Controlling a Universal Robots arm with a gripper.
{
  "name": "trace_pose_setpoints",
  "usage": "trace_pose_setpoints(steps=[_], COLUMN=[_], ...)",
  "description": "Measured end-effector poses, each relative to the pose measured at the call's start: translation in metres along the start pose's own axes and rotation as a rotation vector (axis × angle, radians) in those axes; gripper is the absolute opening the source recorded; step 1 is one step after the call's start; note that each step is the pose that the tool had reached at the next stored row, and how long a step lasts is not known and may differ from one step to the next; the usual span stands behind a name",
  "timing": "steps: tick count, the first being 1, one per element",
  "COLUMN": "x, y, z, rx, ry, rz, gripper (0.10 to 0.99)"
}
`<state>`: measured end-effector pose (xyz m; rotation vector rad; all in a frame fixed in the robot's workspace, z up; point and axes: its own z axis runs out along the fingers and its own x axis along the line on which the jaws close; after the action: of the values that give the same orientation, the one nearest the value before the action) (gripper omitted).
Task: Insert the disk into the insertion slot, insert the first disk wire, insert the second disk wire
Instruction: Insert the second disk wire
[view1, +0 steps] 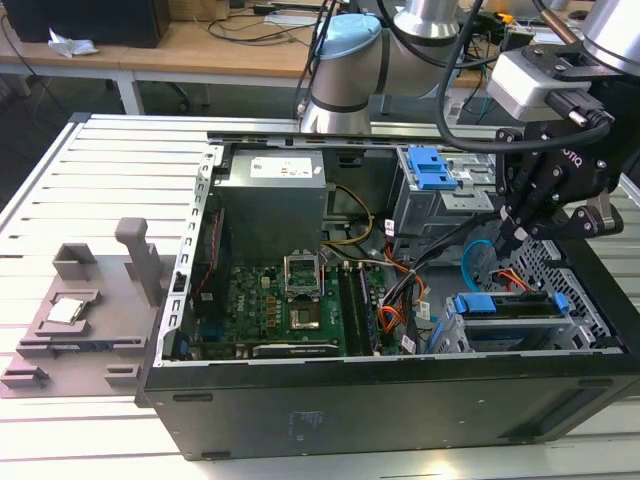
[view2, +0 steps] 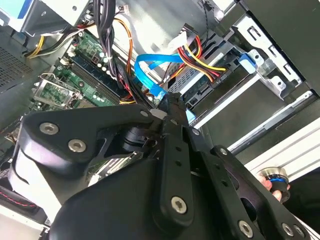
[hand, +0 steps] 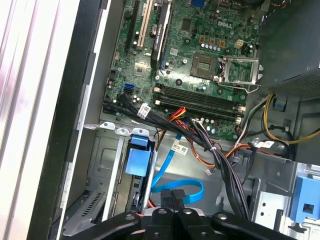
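The disk (view1: 512, 308), silver-grey in a bright blue caddy, lies inside the insertion slot (view1: 590, 300), a perforated light-grey cage at the case's front right corner in the exterior view. In the second wrist view a red, yellow and black wire bundle (view2: 200, 57) ends in a black plug at the disk's (view2: 197, 82) rear edge. My gripper (view1: 510, 238) hovers just above the disk, shut on the end of a flat blue wire (view1: 468, 262). In both wrist views the fingertips (view2: 170, 102) pinch that blue wire (hand: 187, 189) near its plug, above the caddy (hand: 137, 162).
The open case holds the motherboard (view1: 290, 300), a grey power supply (view1: 270, 195) and a taller grey cage with a blue latch (view1: 435, 170). Bundled black and orange cables (hand: 220, 155) cross beside the slot. A grey fixture (view1: 80, 300) sits on the slatted table at the exterior view's left.
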<state>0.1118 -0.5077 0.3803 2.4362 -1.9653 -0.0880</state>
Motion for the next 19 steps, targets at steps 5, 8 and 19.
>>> trace_pose_setpoints(steps=[5, 8, 19], x=[0.0, 0.0, -0.0142], y=[0.0, 0.0, 0.0019], z=[0.0, 0.0, -0.0032], rx=[0.0, -0.001, -0.008], ry=[0.0018, 0.0031, 0.0378], rz=[-0.001, -0.002, -0.003], gripper=[0.106, 0.106, 0.243])
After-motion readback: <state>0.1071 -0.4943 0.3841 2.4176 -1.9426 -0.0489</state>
